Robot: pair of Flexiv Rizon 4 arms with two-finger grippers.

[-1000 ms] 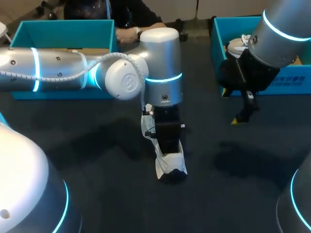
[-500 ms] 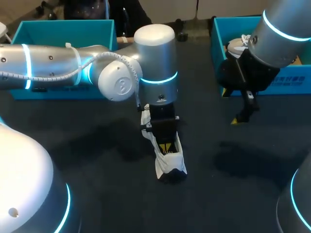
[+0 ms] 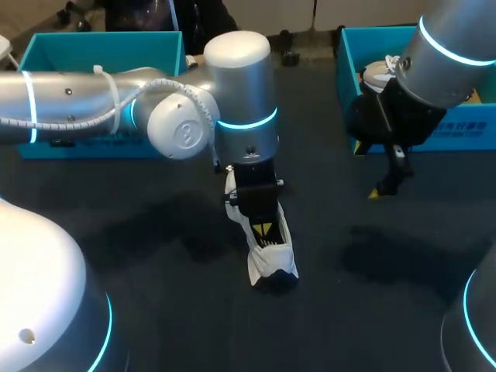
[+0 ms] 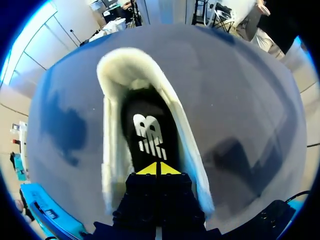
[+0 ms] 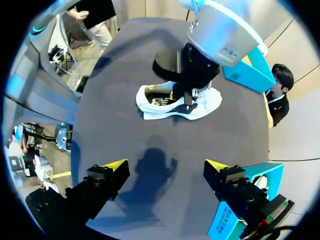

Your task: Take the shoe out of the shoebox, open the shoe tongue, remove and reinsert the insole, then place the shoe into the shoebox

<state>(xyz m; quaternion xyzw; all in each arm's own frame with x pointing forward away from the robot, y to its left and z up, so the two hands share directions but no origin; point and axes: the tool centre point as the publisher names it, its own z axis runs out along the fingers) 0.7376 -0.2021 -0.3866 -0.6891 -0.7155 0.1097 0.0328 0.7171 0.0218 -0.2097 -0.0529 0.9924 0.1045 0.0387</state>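
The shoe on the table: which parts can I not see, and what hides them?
1. Shoe, head view: one end lies under the left gripper.
2. Insole, left wrist view: near part under the fingers; any pinch unclear.
3. Shoe's middle, right wrist view: behind the left gripper.

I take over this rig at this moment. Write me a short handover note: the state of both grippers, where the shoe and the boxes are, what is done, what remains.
Left gripper: fingertips shut, down inside the white shoe, at its black insole; whether they pinch it cannot be told.
Right gripper: open, empty, above the dark table, near the right teal box.
The shoe stands mid-table, outside both boxes.
Done: shoe taken out.
Unclear: whether the insole step is finished.
Left: shoe back into its box.
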